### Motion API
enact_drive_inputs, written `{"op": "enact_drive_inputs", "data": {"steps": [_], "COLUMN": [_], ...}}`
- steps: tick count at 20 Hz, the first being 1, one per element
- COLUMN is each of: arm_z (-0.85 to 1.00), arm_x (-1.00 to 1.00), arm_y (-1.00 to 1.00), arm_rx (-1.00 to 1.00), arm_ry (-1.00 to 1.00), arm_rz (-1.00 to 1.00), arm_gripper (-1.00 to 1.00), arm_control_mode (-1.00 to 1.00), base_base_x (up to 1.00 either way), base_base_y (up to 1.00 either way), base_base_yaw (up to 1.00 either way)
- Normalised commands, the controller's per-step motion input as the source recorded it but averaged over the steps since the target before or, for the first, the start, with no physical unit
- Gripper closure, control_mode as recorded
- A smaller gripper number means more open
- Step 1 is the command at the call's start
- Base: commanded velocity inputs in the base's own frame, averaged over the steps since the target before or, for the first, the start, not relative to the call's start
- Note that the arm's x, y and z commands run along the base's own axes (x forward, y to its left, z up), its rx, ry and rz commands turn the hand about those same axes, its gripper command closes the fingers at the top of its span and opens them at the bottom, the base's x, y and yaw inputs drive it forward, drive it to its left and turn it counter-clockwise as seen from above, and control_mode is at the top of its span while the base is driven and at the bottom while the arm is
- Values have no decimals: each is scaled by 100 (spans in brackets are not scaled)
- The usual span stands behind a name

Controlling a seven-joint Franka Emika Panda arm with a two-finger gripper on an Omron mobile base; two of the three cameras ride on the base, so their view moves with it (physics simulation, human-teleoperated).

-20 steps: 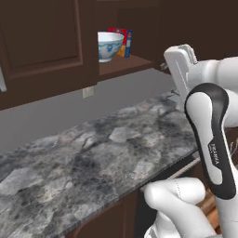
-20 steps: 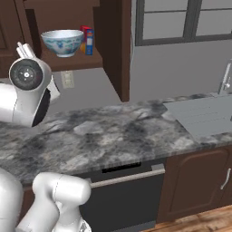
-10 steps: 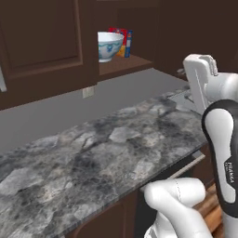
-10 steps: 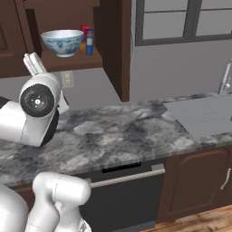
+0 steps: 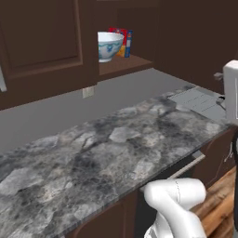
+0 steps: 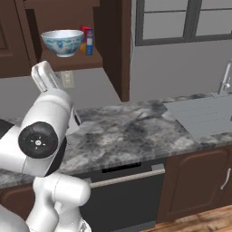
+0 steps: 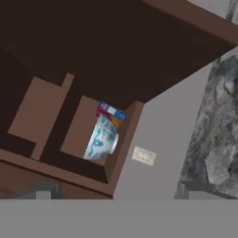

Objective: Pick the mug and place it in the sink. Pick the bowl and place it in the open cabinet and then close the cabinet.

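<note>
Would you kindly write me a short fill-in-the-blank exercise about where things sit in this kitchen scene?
1. The bowl sits on the shelf of the open ____.
2. Right beside the bowl stands a red and ____ box.
3. The countertop has a grey ____ pattern.
4. The ribbed drainboard of the sink lies at the ____ end of the countertop in the right base view.

Missing words: cabinet; blue; marble; right
</note>
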Motion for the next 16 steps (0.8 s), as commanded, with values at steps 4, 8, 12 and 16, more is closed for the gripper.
{"op": "enact_drive_inputs", "data": {"steps": [4,8,12,16], "arm_z": [0,0,0,2], "arm_x": [-20,-24,-25,-11], "arm_y": [-51,-53,-44,-31], "arm_rx": [0,0,1,12], "arm_ry": [-12,-15,-10,-1], "arm_rz": [-25,-10,-2,1], "arm_gripper": [-100,-100,-100,-100], "arm_control_mode": [-100,-100,-100,-100], "base_base_x": [0,0,0,0], "base_base_y": [0,0,0,0], "base_base_yaw": [0,0,0,0]}}
